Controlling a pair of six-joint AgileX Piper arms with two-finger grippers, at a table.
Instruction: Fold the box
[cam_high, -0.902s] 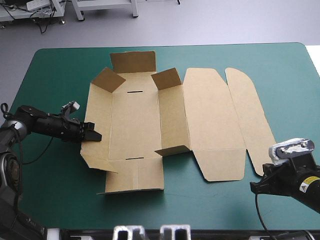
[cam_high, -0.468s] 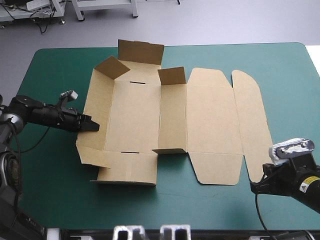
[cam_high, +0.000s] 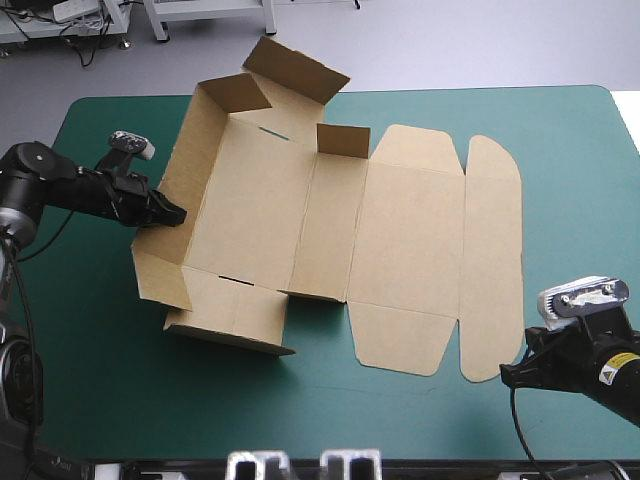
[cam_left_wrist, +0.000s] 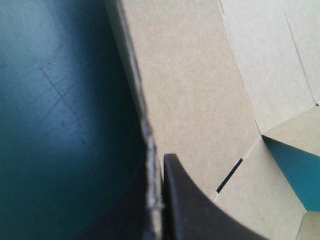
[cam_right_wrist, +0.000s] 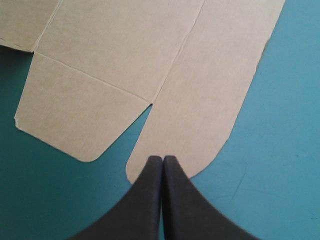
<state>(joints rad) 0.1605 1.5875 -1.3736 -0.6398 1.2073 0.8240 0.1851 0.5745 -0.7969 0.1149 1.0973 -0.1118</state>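
I am holding the box (cam_high: 300, 220) on the table (cam_high: 100, 350) by its raised left wall (cam_high: 190, 170) in my clamped left end effector (cam_high: 176, 214); lifting slowly should keep creases square; my right end effector (cam_right_wrist: 163, 160) is hovering closed, empty, near the lid flap (cam_right_wrist: 210, 100).

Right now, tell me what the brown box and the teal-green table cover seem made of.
Brown cut-board box: apparently cardboard, matte, with a rough fibrous cut edge and crisp creases. Teal-green table cover: perhaps a rubbery or plastic mat, smooth with faint scratches; uncertain.
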